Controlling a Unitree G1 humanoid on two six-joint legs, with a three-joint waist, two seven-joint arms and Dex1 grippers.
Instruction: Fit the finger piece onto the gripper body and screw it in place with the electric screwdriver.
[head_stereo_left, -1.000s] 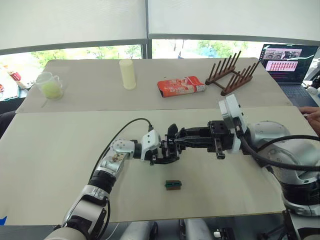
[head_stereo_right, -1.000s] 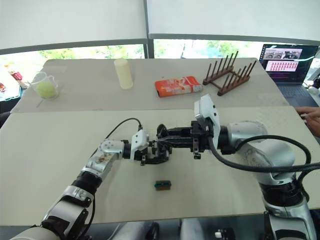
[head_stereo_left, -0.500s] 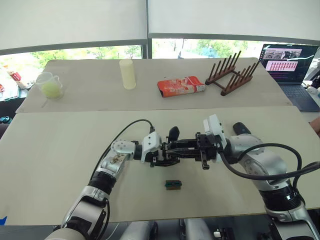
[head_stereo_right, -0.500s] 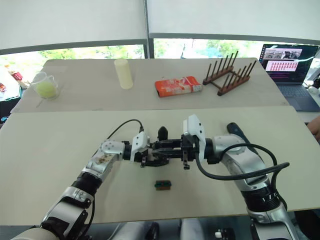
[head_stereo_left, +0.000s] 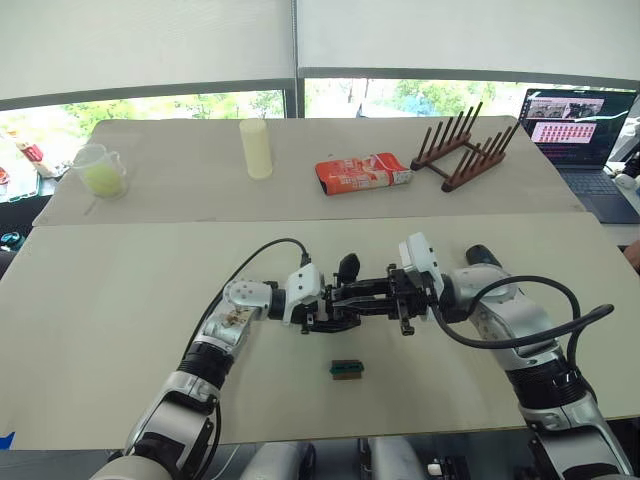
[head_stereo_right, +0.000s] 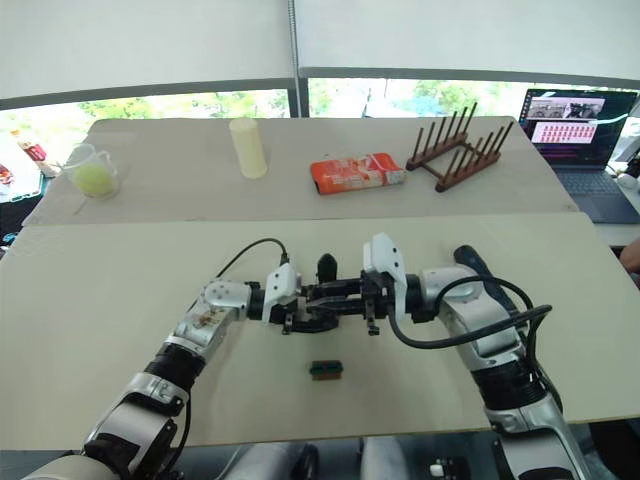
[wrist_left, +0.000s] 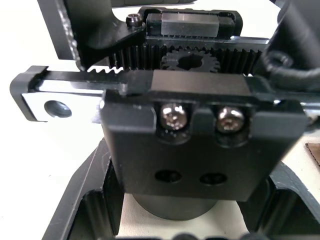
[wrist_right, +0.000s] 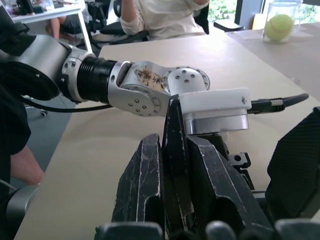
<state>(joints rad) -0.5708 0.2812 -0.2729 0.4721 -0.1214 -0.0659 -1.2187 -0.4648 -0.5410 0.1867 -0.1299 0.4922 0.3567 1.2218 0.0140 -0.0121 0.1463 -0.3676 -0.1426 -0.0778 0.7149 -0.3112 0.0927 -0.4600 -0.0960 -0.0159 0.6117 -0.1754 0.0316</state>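
The fitting step is in hand: at frame centre, the left pincer (head_stereo_left: 322, 308) clamps the black, gear-and-rack gripper body (wrist_left: 200, 125), while the right pincer (wrist_right: 172, 165) pinches the slim black plastic wedge-shaped finger piece (wrist_right: 173, 150) narrowly against it. Next, the wedge likely needs seating squarely before screwing.

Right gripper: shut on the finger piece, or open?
Shut on it. In the right wrist view the two fingers press either side of the thin black finger piece, no gap showing.

Bright window daylight, soft shadows, sharp views
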